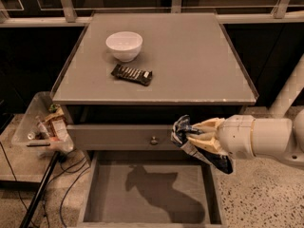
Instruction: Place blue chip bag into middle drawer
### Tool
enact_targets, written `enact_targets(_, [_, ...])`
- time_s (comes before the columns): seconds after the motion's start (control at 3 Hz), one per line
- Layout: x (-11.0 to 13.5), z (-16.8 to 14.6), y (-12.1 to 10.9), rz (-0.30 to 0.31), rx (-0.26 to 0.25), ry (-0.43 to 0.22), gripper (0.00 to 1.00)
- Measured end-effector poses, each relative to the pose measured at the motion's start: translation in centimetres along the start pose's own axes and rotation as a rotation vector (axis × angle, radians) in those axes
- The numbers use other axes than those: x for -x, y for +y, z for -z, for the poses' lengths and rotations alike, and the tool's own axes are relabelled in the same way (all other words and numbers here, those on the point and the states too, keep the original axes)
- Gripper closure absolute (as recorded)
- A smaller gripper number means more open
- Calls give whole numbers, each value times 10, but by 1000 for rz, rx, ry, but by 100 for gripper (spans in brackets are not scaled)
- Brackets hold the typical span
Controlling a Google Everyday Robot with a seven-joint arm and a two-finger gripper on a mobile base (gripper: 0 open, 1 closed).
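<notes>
My gripper [195,137] is closed tight on the blue chip bag [181,131], pinching its crumpled foil so it can't slip. I hold it in front of the knobbed drawer front [118,137], above the right rear of the open middle drawer [104,204], which seems right for dropping it in. The drawer holds only my shadow. The white bowl [124,45] looks empty (the candy-bar wrapper [132,74] lies beside it), and the clear bin [33,109] holds snack packets
</notes>
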State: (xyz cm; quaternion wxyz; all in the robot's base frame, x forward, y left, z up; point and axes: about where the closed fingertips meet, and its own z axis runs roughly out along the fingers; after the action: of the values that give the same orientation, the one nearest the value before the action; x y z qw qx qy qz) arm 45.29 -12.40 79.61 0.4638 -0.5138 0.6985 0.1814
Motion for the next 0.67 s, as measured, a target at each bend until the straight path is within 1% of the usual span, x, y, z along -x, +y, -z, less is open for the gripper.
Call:
enact_targets(0.33, [-16,-21,10,-19,39,28,100])
enact_targets(0.67, [-59,-60,30,-59,96,86,100])
